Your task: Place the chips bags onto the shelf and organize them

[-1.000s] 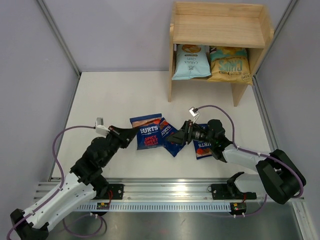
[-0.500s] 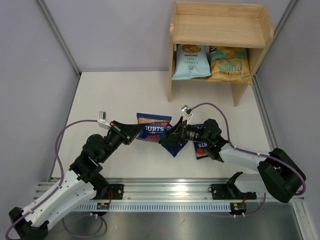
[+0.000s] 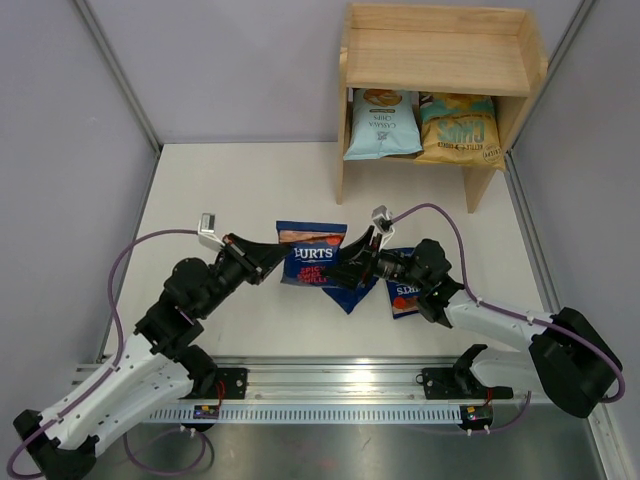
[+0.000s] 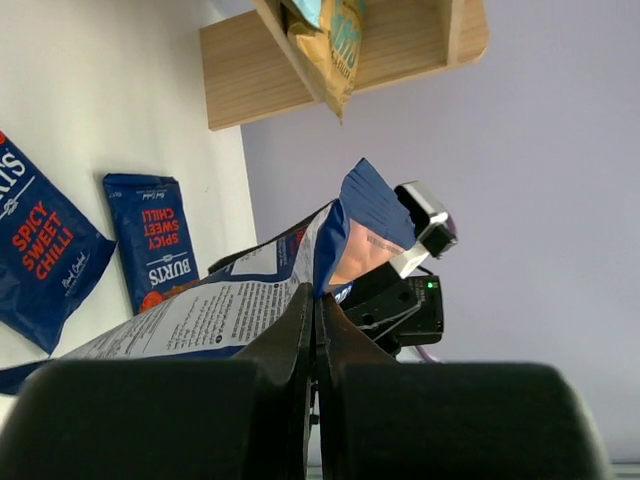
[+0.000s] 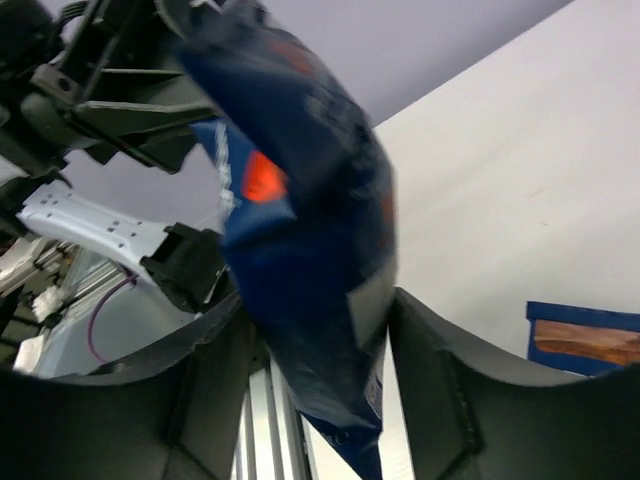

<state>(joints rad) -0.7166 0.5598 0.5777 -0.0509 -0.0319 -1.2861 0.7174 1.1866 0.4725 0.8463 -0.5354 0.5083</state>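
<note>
My left gripper (image 3: 272, 258) is shut on the left edge of a dark blue Burts bag (image 3: 312, 256) and holds it off the table; in the left wrist view the jaws (image 4: 317, 295) are pinched on that bag (image 4: 230, 305). My right gripper (image 3: 352, 263) is open, its fingers on either side of the same bag's right end (image 5: 310, 220). Two more Burts bags lie flat on the table (image 3: 352, 293) (image 3: 405, 292). The wooden shelf (image 3: 440, 62) stands at the back right, with the light blue bag (image 3: 381, 123) and the yellow bag (image 3: 458, 128) upright on its lower tier.
The shelf's top tier (image 3: 430, 70) holds nothing. Grey walls close in the left, the back and the right of the white table (image 3: 240, 190). A metal rail (image 3: 330, 385) runs along the near edge by the arm bases.
My left gripper has lifted the Burts bag and carried it right and a little away from the bases. My right gripper has risen from the table bags to the lifted bag's right end.
</note>
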